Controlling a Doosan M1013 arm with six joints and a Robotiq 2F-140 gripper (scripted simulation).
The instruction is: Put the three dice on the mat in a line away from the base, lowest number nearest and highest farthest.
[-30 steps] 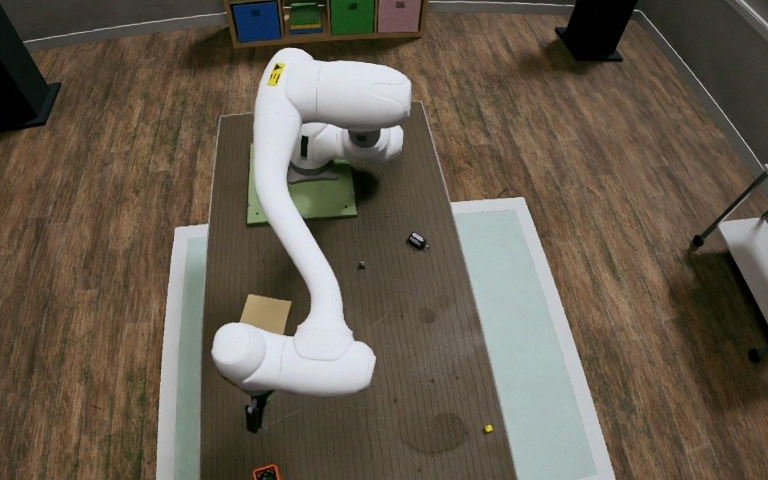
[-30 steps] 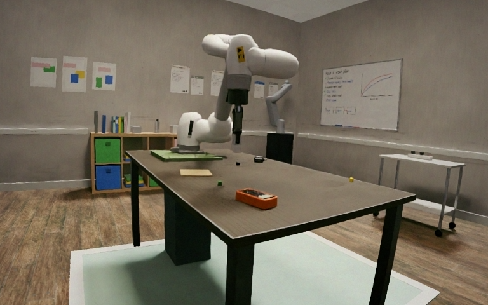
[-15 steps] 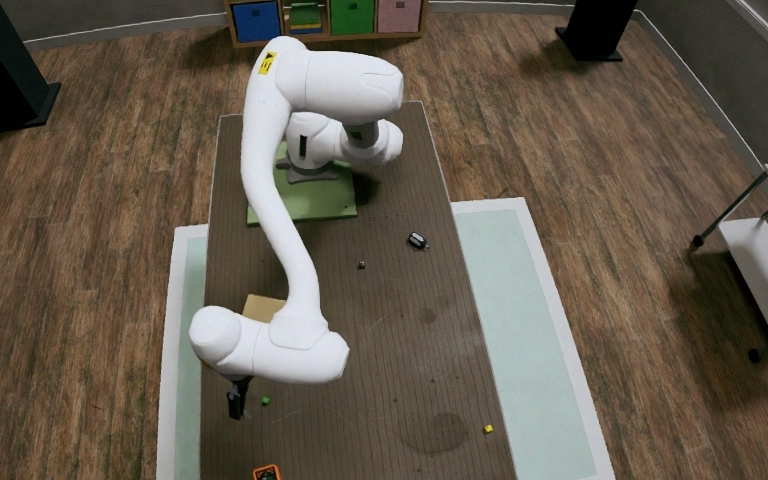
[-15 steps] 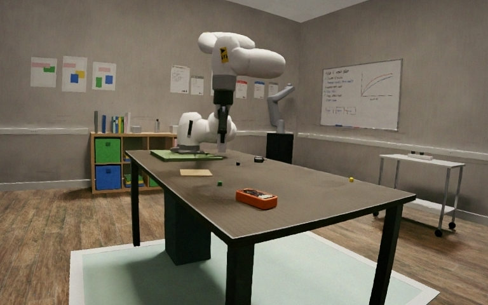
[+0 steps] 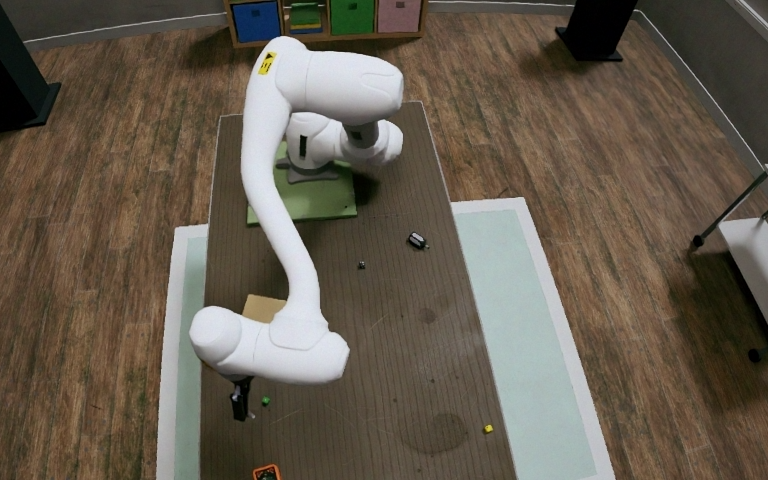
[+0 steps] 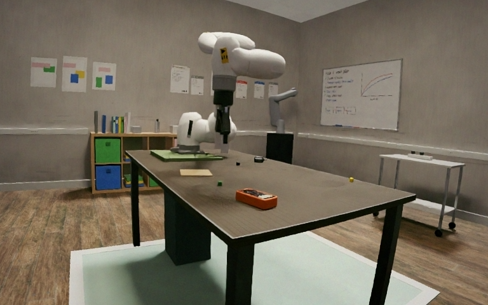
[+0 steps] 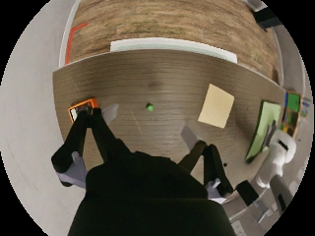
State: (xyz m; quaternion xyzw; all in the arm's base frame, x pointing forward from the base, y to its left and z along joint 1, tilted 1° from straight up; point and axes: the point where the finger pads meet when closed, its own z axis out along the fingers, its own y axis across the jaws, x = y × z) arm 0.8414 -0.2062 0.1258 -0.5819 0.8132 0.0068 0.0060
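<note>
While the three dice are lying apart on the worktop [image 5: 345, 370] [image 6: 314, 204] [image 7: 162, 79], the end effector [image 5: 244, 416] [image 6: 223, 145] [image 7: 151, 120] is hovering, spread wide and gripping nothing.
From the top, the green die [image 5: 265, 400] [image 6: 219, 183] [image 7: 150, 107] is sitting near left, the yellow die [image 5: 488, 428] [image 6: 351, 179] near right, the dark die [image 5: 361, 265] [image 6: 237, 163] farther back; in the exterior, the mat [image 5: 264, 307] [image 6: 196, 172] [image 7: 217, 106] is lying left; in the wrist view, right of green.

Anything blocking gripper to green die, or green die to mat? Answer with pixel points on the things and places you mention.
Nothing visible between the open gripper [image 5: 244, 410] [image 6: 223, 145] [image 7: 149, 123] and the green die [image 5: 265, 400] [image 6: 220, 183] [image 7: 150, 107], nor on the tabletop between die and mat [image 5: 262, 306] [image 6: 196, 172] [image 7: 217, 106]. Orange-cased device [image 5: 267, 469] [image 6: 256, 199] [image 7: 94, 102] lies off that path.
</note>
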